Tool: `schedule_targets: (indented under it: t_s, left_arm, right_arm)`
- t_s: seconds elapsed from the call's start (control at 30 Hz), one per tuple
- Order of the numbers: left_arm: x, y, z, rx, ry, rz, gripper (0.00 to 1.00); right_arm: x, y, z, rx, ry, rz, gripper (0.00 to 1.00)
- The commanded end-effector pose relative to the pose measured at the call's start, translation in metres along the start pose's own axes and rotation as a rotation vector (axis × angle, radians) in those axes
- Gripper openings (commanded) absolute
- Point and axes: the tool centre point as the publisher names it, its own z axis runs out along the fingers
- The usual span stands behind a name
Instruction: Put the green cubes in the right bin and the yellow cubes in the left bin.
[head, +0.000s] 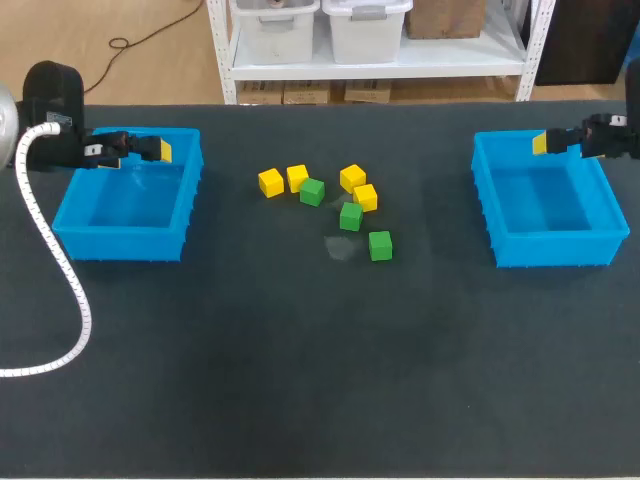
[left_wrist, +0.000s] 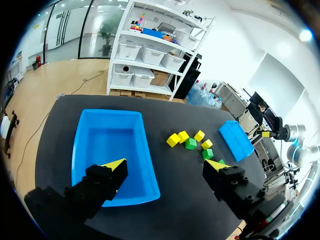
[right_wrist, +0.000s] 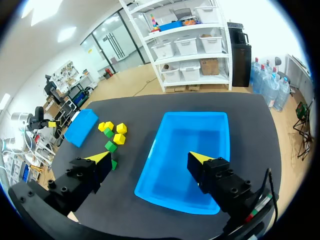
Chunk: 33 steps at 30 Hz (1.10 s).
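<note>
Four yellow cubes (head: 352, 178) and three green cubes (head: 380, 245) are seen lying on the dark tabletop (head: 300, 380) between the left bin (head: 120, 245) and the right bin (head: 550, 250).

The tabletop is covered with a matte, charcoal, felt-like surface. Both bins are rectangular tubs of glossy blue plastic with ribbed outer walls, set well apart near opposite sides. The left pincer (left_wrist: 166, 165) is held spread wide over the left bin's far rim. The right pincer (right_wrist: 149, 157) is likewise spread over the right bin's far corner. The cubes are smooth and sharp-edged and are clustered mid-tabletop, some just beside one another. One green cube is set slightly apart, nearest the robot.
</note>
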Motion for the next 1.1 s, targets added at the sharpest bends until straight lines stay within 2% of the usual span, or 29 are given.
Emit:
schedule_targets:
  t_s: [0.03, 0.63, 0.73, 0.87, 1.1]
  left_arm:
    - [0.001, 0.002, 0.000, 0.011, -0.007, 0.002, 1.00]
    - [0.001, 0.002, 0.000, 0.011, -0.007, 0.002, 1.00]
    - [0.001, 0.002, 0.000, 0.011, -0.007, 0.002, 1.00]
    - [0.001, 0.002, 0.000, 0.011, -0.007, 0.002, 1.00]
    - [0.001, 0.002, 0.000, 0.011, -0.007, 0.002, 1.00]
  right_arm:
    - [0.000, 0.000, 0.000, 0.000, 0.000, 0.000, 1.00]
    - [0.000, 0.000, 0.000, 0.000, 0.000, 0.000, 1.00]
    - [-0.007, 0.009, -0.002, 0.067, 0.035, -0.044, 1.00]
    - [-0.013, 0.025, -0.003, 0.101, 0.064, -0.083, 1.00]
    - [-0.011, 0.054, 0.003, 0.197, 0.151, -0.097, 1.00]
